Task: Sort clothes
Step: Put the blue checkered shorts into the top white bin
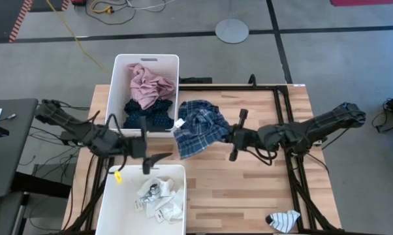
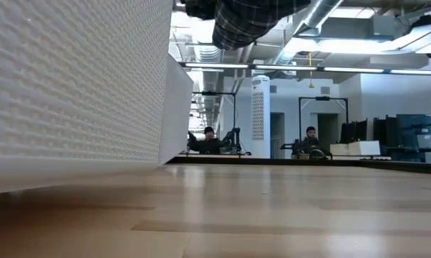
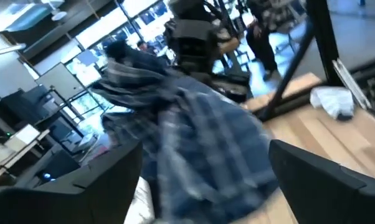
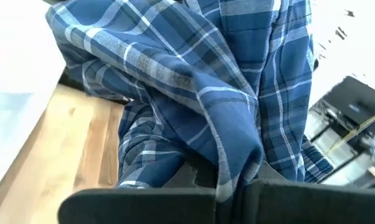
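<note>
Room: an open workshop with a grey floor; in the low view two people sit at desks far behind the table.
Table (image 1: 249,196): pale wood with a black frame.
Plaid shirt (image 1: 200,127): blue, held up off the table beside the far bin, seen hanging at the top of the low view.
Right gripper (image 1: 234,136): closed on the plaid shirt's edge; the cloth drapes over its fingers in the right wrist view.
Left gripper (image 1: 158,158): fingers spread wide, holding nothing, over the near bin's rim, just short of the shirt.
Far bin (image 1: 118,85): white; holds a pink shirt (image 1: 147,81) and a navy dotted piece (image 1: 147,114).
Near bin (image 1: 111,202): white; holds white socks (image 1: 158,199).
Striped sock (image 1: 282,220): alone at the table's near right corner.
</note>
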### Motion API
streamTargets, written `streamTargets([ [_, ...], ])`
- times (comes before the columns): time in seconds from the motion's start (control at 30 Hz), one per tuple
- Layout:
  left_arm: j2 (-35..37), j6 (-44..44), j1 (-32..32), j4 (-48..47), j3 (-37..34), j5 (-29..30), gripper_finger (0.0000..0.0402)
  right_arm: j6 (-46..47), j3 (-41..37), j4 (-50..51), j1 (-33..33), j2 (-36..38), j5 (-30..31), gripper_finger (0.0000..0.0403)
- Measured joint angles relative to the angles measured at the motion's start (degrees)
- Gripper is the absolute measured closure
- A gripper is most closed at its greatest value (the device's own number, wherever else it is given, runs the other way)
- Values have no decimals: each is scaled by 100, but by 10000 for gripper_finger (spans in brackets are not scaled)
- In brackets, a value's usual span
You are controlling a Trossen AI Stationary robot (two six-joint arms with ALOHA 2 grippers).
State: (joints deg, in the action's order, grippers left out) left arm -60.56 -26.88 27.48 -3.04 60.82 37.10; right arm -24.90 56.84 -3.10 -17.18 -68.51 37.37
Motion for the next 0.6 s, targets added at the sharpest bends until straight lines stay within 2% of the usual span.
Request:
streamTargets([
  [0.23, -413, -119, -709, 410, 9, -871, 48, -186, 0, -152, -78, -22, -190, 394],
  [0.4, -973, -498, -1012, 774, 69, -962, 48, -403, 1, -603, -111, -22, -647, 395],
  [0.6, -1410, -1347, -1156, 1468, 230, -898, 48, -248, 4, -616, -67, -22, -1139, 397],
])
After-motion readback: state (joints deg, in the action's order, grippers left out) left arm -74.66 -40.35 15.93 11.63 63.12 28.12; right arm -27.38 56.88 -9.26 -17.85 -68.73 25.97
